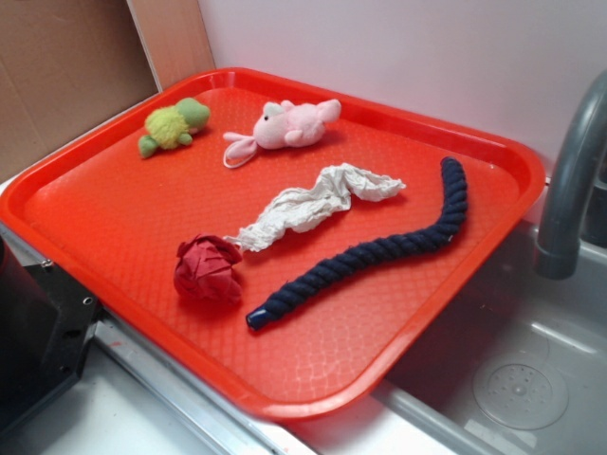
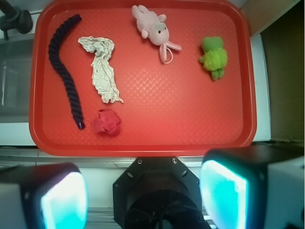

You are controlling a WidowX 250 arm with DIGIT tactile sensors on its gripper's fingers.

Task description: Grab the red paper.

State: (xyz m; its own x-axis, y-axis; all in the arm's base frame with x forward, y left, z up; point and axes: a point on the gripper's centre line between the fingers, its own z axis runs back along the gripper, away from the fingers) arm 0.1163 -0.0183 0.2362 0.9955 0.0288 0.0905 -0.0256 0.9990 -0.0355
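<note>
Landmark: the orange-red tray [image 1: 123, 204] is serving as the reference for every place below; it is resting beside a sink with a grey faucet [image 1: 574, 180].

Red paper: the red paper [image 2: 106, 121] is sitting on the tray's floor near the edge closest to the robot, a dark crimson crumpled ball, darker than the tray itself.

Neighbours on the tray: the white tissue strip [image 2: 101, 69] is lying just beyond the ball toward the tray's middle, its near end close to the ball and perhaps touching it; the navy rope [image 2: 64, 64] is curving along the sink side, its capped end just beside the ball. The pink plush bunny [image 2: 155, 28] and the green plush turtle [image 2: 213, 57] are lying well apart, by the far edge.

Gripper: the gripper [image 2: 143, 193] is hovering off the tray, outside its near edge, with its two pads spread wide and nothing between them.

Step in hand: by my judgement the approach is not yet begun; the ball is lying untouched.

Risk, wrong catch: closing near the tissue end or rope tip is likely to be pinching those along with the paper, because all three are crowding one spot.

Risk, slip: crumpled paper is crushing easily and a shallow pinch is likely to be sliding off its folds.

Risk, rim: descending too near the raised rim is risking a finger striking it.
</note>
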